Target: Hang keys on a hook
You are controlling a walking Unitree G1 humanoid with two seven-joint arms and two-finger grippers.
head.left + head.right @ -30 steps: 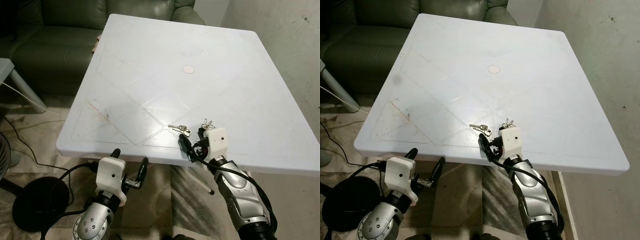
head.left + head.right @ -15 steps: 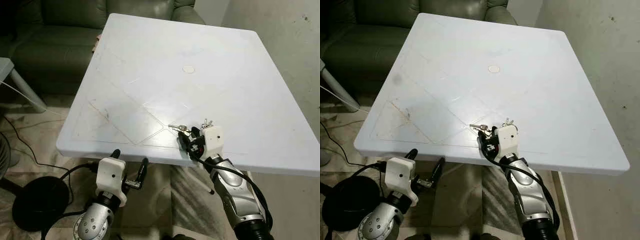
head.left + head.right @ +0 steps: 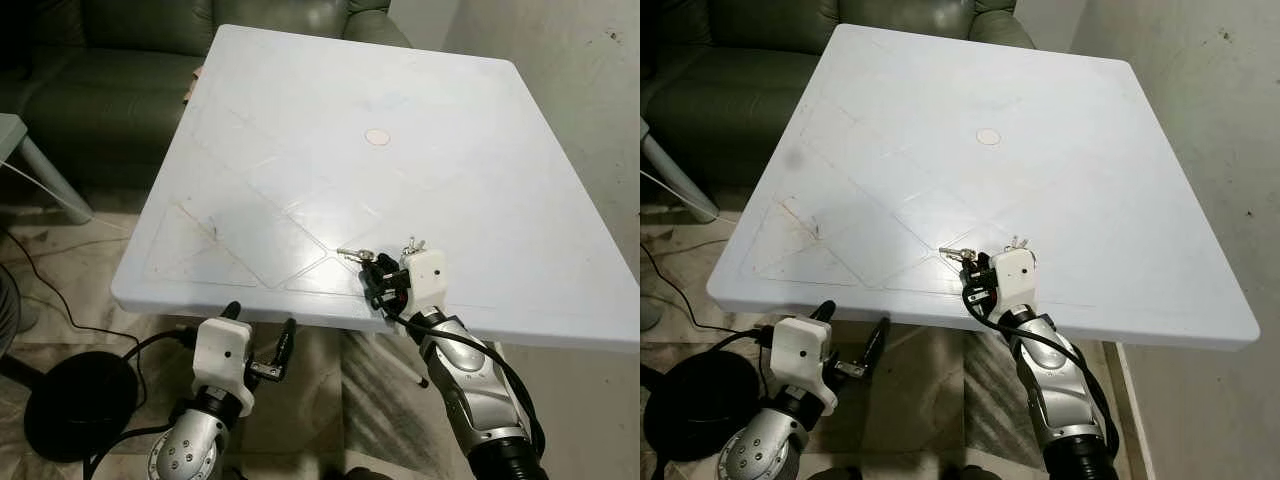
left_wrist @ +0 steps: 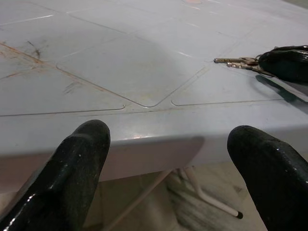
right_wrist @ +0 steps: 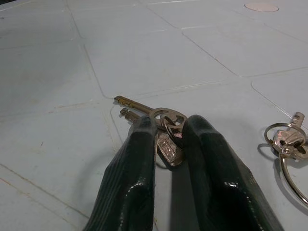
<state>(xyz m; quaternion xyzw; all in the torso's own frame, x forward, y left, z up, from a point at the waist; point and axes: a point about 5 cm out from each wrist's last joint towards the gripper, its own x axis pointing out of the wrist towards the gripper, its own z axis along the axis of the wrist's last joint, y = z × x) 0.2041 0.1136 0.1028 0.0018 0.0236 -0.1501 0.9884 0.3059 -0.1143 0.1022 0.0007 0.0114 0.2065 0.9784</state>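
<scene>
A square white plastic table (image 3: 300,120), its matte top moulded with shallow diamond-shaped grooves and marked with faint rust-coloured scuffs near its near left corner, spreads away from both grippers; a small round plug (image 3: 377,137) sits at its centre, well beyond the right gripper. Past the table's far edge stands a dark green leather sofa (image 3: 110,60); a rough grey plaster wall (image 3: 590,90) runs along the table's right side. Left of the left gripper, a black round floor base (image 3: 75,405) and its black cable rest on a worn patterned tile floor (image 3: 70,300).

The right gripper (image 5: 168,144), on a silver arm with a white plastic wrist housing, lies on the tabletop just inside the near edge, with broad bare surface ahead of it. Its two ribbed black fingers (image 5: 137,168) are drawn narrow and close on a small bunch of brass-coloured metal keys (image 5: 161,127), pinching the flat heads and ring while the toothed blades project forward, lying on the table. Just beside this gripper, on its right, lies a second set of silver wire key rings (image 5: 286,144), apart from the fingers.

The left gripper (image 4: 168,159) hangs below and in front of the table's near rim, its rounded glossy fingers spread wide and holding nothing, with open floor beneath.
</scene>
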